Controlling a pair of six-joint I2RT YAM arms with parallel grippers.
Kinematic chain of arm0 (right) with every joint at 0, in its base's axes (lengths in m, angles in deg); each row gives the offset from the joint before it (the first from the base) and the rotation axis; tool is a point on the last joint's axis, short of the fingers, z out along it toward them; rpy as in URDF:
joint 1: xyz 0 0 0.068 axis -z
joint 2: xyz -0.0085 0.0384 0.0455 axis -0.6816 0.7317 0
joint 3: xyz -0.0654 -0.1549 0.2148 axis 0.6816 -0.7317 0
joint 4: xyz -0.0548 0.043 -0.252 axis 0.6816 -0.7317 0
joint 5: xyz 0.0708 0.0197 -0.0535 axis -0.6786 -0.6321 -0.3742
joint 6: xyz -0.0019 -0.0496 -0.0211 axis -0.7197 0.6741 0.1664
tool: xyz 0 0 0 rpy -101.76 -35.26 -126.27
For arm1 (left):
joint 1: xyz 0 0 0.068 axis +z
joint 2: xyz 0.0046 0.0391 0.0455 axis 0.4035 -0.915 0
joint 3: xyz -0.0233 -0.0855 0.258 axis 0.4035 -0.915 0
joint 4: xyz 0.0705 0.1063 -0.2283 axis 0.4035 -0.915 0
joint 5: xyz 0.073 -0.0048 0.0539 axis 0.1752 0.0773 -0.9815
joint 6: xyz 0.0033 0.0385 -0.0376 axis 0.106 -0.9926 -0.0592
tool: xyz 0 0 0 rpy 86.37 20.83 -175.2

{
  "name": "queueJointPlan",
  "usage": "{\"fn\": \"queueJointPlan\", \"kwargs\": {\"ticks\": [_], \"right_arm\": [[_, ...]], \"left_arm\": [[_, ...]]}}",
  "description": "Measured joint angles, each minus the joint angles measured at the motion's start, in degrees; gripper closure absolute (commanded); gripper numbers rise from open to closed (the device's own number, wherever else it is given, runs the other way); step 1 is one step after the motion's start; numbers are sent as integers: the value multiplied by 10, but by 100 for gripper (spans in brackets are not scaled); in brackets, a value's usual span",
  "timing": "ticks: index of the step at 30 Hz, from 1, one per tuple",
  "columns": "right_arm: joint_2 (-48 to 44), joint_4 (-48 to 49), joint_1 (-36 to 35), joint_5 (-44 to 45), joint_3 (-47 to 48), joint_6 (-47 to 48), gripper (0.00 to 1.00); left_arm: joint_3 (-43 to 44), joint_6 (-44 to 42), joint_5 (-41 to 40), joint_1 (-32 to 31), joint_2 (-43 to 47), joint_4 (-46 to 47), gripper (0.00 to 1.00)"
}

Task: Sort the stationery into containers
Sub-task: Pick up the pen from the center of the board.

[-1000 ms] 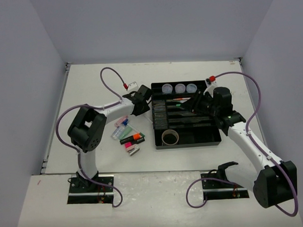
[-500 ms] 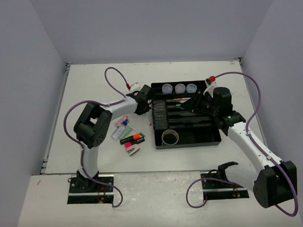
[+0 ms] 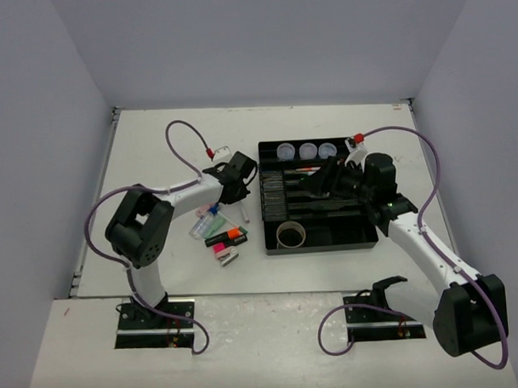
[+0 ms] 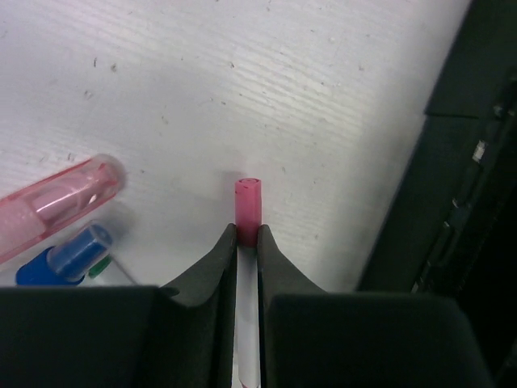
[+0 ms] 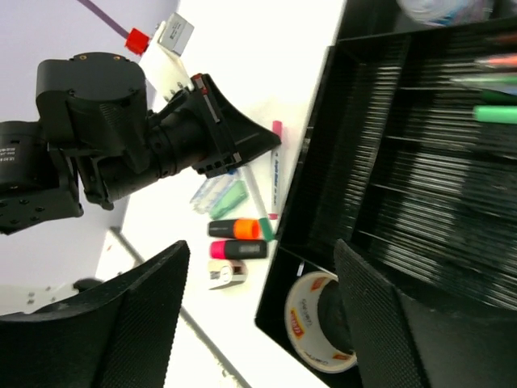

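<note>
The left end effector (image 4: 247,234) is closed on a thin white pen (image 4: 249,208), pinching it just behind its pink end, which pokes out ahead of the fingertips. Pen and jaws sit low over the desk (image 4: 242,81); whether the pen has left the surface cannot be told. The wall of the black tray (image 4: 477,162) stands close on the end effector's right. A pink highlighter (image 4: 56,206) and a blue-capped bottle (image 4: 69,255) lie to its left.

The pen is probably very light and stiff, with a smooth round barrel that could roll or swing in so narrow a pinch. With the hold this near one end, the long tail may droop, so a grip nearer the middle would carry it more level into a long slot.

The right end effector (image 5: 258,323) hangs with its jaws spread wide and empty over the tray, the tape roll (image 5: 319,315) well below and off to one side.

Small dark print runs along the pen's barrel in the right wrist view, and a red-and-white label shows inside the tape roll. Neither is legible.
</note>
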Motion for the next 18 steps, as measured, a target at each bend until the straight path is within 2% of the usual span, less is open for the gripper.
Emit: {"fn": "queueJointPlan", "kwargs": {"ticks": [5, 10, 14, 18], "right_arm": [[30, 52, -9, -45, -9, -20, 27], [76, 70, -85, -49, -1, -31, 35], [130, 77, -160, -49, 33, -48, 38], [175, 102, -180, -49, 45, -67, 43]], "left_arm": [[-24, -6, 8, -2, 100, 31, 100], [-61, -14, 40, -6, 187, 71, 100], [-105, -30, 100, -15, 236, 123, 100], [-155, -41, 177, -27, 278, 178, 100]]}}
